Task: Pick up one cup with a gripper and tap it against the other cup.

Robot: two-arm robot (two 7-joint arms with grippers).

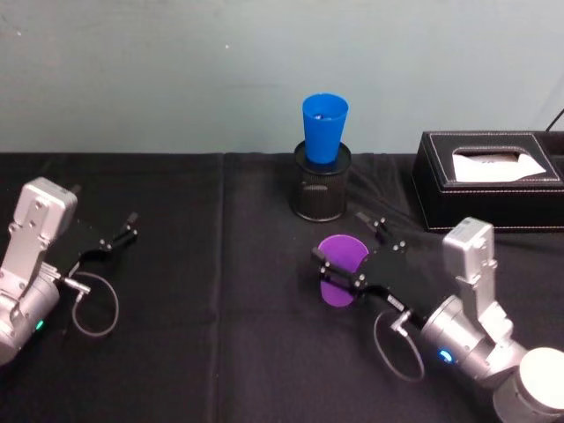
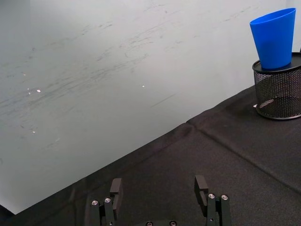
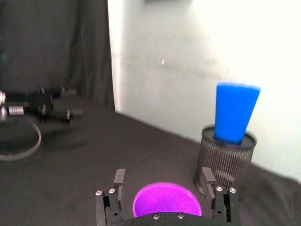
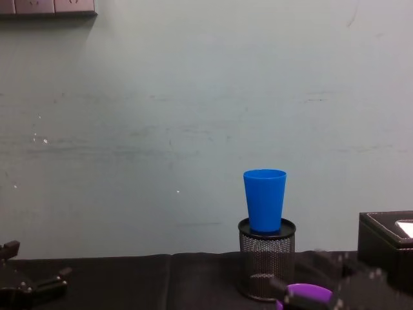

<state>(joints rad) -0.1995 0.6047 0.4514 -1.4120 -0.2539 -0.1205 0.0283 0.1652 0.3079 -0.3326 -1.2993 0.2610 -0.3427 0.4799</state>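
While the plain purple plastic tumbler (image 1: 341, 270) is sitting on the black tablecloth (image 1: 220, 352) in front of the robot, the right gripper (image 1: 357, 256) is bracketing it, one flat black finger standing on either side of the wide rim. From the right wrist view the purple mouth (image 3: 166, 199) is lying between the two fingers (image 3: 119, 181), with a sliver of gap showing at each side, so the jaws are reading as spread and not yet pinching the wall. Whether any pad is grazing the plastic, I cannot tell.

Behind it, the smooth bright blue plastic tumbler (image 1: 324, 129) is standing upright, base-down on the flat top of a black wire-mesh pen holder (image 1: 322, 189) near the back edge of the table, close to the pale wall (image 1: 176, 70). Purple and blue cups are apart, the holder being the nearer neighbour to the purple one. A black leather-look tissue box (image 1: 489, 181) is sitting off to the right of the holder.

Out on the left side of the cloth, the left gripper (image 1: 119, 236) is resting idle, its fingers parted around nothing.

Judging by this, the task is only getting started: the approach looks done, while the squeeze, the lift, the carry toward the blue cup and the tap are all still waiting.
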